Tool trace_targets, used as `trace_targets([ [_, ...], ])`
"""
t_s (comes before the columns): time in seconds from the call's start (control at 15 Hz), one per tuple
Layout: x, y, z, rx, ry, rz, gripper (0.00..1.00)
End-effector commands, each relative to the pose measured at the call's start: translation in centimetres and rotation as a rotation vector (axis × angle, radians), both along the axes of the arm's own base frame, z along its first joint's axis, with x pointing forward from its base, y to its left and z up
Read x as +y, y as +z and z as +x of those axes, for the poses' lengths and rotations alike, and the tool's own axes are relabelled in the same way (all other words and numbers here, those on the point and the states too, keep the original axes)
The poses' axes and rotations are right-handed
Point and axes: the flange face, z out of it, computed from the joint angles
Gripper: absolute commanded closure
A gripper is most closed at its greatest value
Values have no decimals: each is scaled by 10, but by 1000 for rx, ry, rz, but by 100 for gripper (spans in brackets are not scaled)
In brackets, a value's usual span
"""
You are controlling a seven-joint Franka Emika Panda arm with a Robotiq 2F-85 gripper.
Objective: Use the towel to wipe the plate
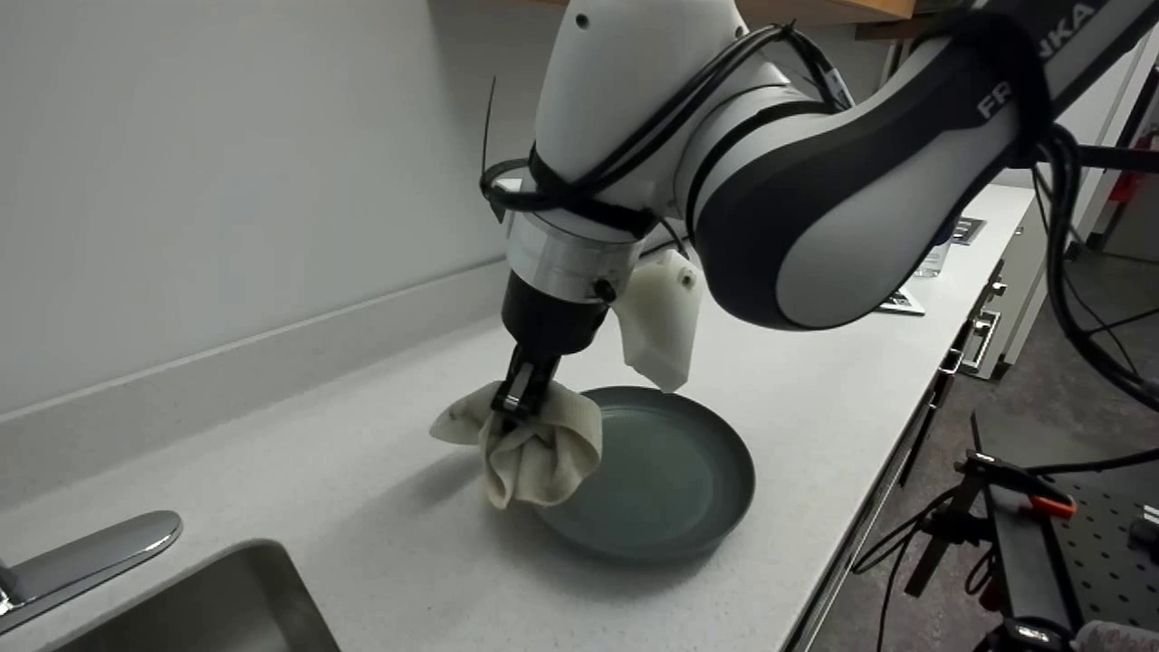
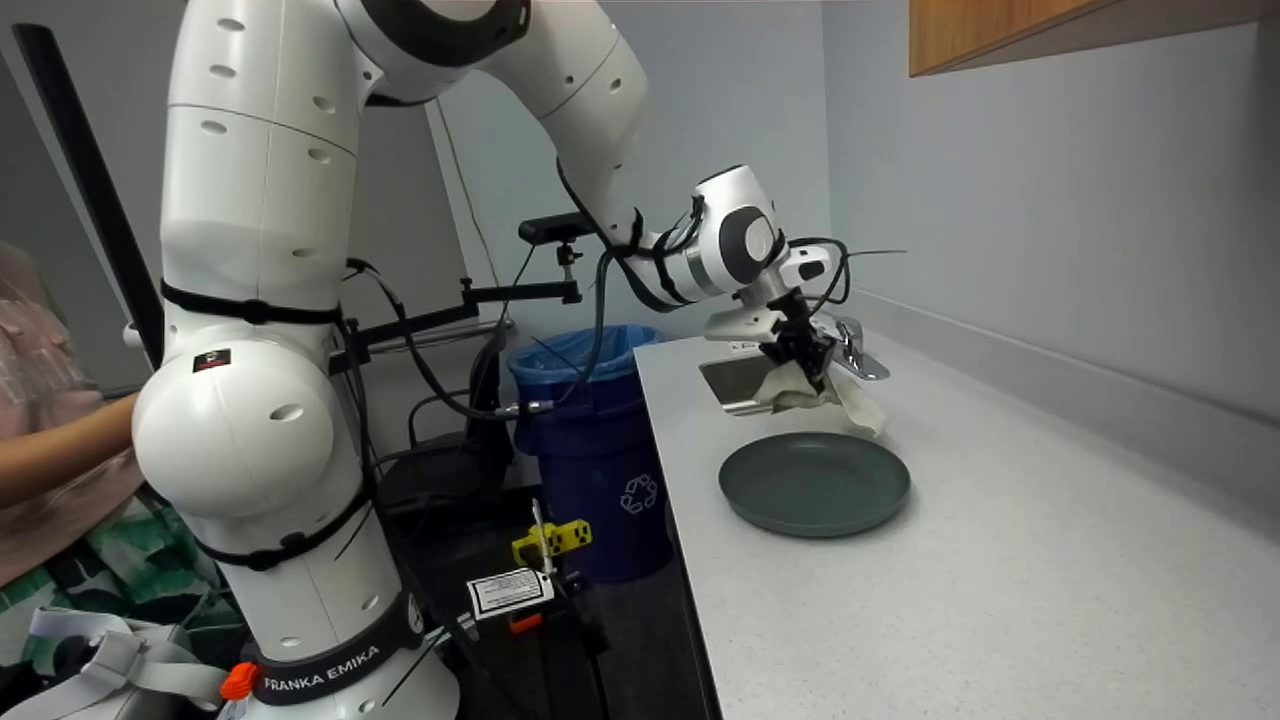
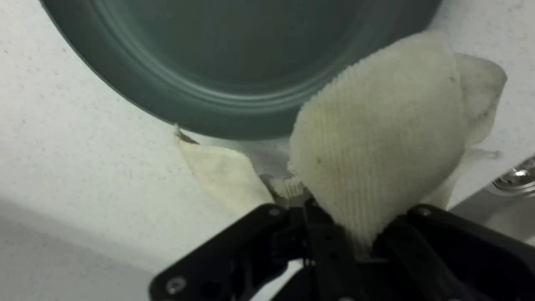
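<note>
The towel (image 1: pixel 543 462) hangs bunched from the gripper (image 1: pixel 512 417), whose jaws are closed on its middle, folds flaring out around them. It is beside the plate (image 2: pixel 815 490), on the side toward the sink (image 1: pixel 263 589). The plate lies flat on the counter (image 1: pixel 389 552); whether cloth touches it cannot be told.

In an exterior view, "FR" and "NKA" show on the arm (image 1: pixel 815 217), either side of a black strap (image 1: pixel 1034 104). In an exterior view, "FRANKA EMIKA" reads in full on a dark band (image 2: pixel 325 672) near the arm's foot. Higher up is a small black-and-red sticker (image 2: pixel 211 359), and nearby a white tag (image 2: pixel 510 592), the print on both too small to read. A blue bin (image 2: pixel 600 480) bears a recycling mark.

The wrist view shows the towel's ribbed weave up close, one corner ending right by the plate's rim. The faucet (image 1: pixel 100 561) and wooden cabinet (image 2: pixel 980 35) appear in both exterior views. Only in an exterior view are a yellow power block (image 2: pixel 552 541) and a person's forearm (image 2: pixel 60 455) and pink top (image 2: pixel 30 350).
</note>
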Motion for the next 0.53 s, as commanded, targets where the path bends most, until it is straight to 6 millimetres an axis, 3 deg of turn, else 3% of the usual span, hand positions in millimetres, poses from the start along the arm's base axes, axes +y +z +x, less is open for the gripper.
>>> trace_targets([
  [0.0,30,29,7,-68,44,106,97],
  [0.2,51,33,3,-77,80,161,97],
  [0.4,59,25,-6,-38,98,185,97],
  [0.47,59,22,-8,-23,102,185,64],
])
